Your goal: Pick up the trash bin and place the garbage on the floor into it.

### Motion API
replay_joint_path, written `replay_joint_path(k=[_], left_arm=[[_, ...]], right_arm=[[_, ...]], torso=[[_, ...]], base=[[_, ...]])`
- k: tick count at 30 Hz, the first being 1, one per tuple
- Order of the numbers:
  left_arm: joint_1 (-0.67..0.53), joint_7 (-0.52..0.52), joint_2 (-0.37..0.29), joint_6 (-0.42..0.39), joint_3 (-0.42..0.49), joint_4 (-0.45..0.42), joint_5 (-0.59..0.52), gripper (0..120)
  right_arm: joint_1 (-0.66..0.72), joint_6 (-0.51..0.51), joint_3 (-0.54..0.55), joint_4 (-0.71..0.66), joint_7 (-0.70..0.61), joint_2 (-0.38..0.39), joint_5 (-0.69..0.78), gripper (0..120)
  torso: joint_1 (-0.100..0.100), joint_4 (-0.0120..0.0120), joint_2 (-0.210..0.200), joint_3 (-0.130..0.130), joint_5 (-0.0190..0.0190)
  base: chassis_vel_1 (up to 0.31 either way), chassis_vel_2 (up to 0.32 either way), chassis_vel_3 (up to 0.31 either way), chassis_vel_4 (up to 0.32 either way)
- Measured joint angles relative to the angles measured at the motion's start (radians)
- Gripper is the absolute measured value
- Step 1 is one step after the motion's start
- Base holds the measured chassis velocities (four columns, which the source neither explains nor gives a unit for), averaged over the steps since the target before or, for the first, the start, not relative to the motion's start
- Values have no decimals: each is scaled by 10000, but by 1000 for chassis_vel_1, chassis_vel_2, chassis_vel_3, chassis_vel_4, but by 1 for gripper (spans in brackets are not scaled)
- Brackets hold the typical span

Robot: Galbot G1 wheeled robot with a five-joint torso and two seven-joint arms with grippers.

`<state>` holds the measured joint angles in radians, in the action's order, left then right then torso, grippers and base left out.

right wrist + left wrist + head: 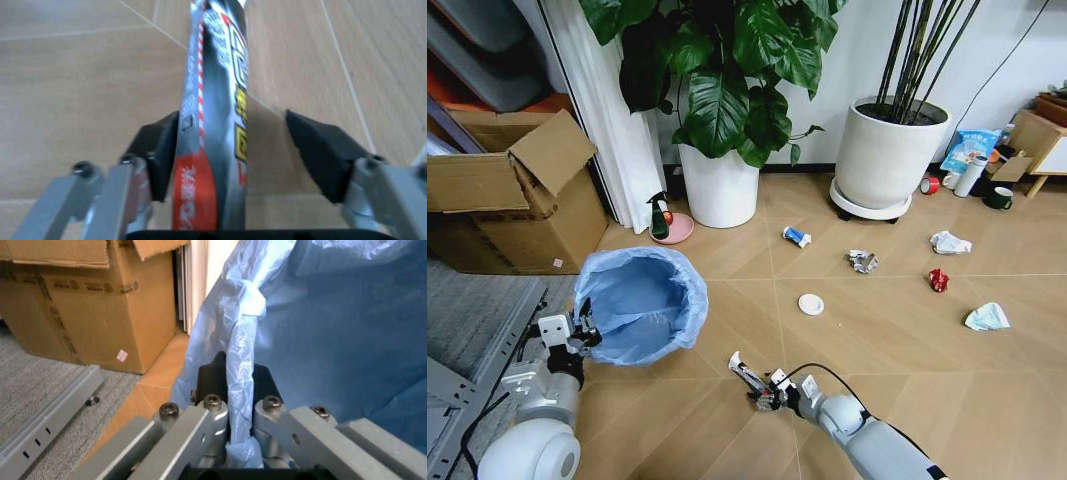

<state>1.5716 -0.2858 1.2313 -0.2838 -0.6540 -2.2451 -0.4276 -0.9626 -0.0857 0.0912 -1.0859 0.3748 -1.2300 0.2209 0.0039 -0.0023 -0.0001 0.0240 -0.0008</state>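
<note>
On the floor (877, 340), right fingers (160, 150) straddle the printed tube (217, 125).

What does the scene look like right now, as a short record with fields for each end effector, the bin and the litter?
left end effector: shut on the light-blue bag at the rim of the small round trash bin
right end effector: open, fingers astride a printed silvery-red tube on the tan chevron floor
loose litter: white round lid, blue-white can, red wrapper, pale teal mask
</note>
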Motion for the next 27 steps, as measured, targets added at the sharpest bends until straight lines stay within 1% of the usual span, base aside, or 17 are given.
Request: replay_joint_path(k=[2,3,6,7,11,12,14,15,17,20,23,24,26,27], left_arm=[[9,-2,-7,0,6,-33,0,0],[9,-2,-7,0,6,-33,0,0],[35,-3,-9,0,5,-67,4,0],[35,-3,-9,0,5,-67,4,0],[73,-3,-2,1,6,-93,22,0],[73,-3,-2,1,6,-93,22,0],[73,-2,-30,1,9,-100,22,0],[73,-2,-30,1,9,-100,22,0],[69,-2,-96,-8,32,-104,5,0],[54,-2,-161,-33,70,-95,-38,0],[-23,-2,-340,-105,155,23,-161,0],[-23,-2,-340,-105,155,23,-161,0],[-97,-5,-464,-179,229,107,-282,0],[-97,-5,-464,-179,229,107,-282,0]], right_arm=[[-5,19,-77,93,3,-50,-1,49],[-5,19,-77,93,3,-50,-1,49],[-50,45,-134,131,2,-102,12,35],[-50,45,-134,131,2,-102,12,35],[-116,49,-232,233,-38,-293,85,15],[-116,49,-232,233,-38,-293,85,15],[-169,48,-304,205,-118,-321,87,7],[-169,48,-304,205,-118,-321,87,7],[-260,40,-450,72,-275,-330,122,0],[-357,37,-632,-181,-380,-317,183,0],[-504,26,-1032,-953,-556,-197,289,0],[-504,26,-1032,-953,-556,-197,289,0],[-600,4,-1203,-1609,-669,-5,495,0],[-600,4,-1203,-1609,-669,-5,495,0]], torso=[[0,0,0,0,1],[0,0,0,0,1],[0,0,1,-1,-1],[0,0,1,-1,-1],[-1,0,1,-1,0],[-1,0,1,-1,0],[0,1,1,-1,0],[0,1,1,-1,0],[0,2,0,1,4],[0,0,0,1,1],[0,0,0,1,-1],[0,0,0,1,-1],[0,0,0,1,1],[0,0,0,1,1]], base=[[0,0,0,0],[0,0,0,0],[0,0,0,0],[0,0,0,0],[0,0,0,0],[0,0,0,0],[0,0,0,0],[0,0,0,0],[0,0,0,0],[0,0,0,0],[0,0,0,0],[0,0,0,0],[0,0,0,0],[0,0,0,0]])
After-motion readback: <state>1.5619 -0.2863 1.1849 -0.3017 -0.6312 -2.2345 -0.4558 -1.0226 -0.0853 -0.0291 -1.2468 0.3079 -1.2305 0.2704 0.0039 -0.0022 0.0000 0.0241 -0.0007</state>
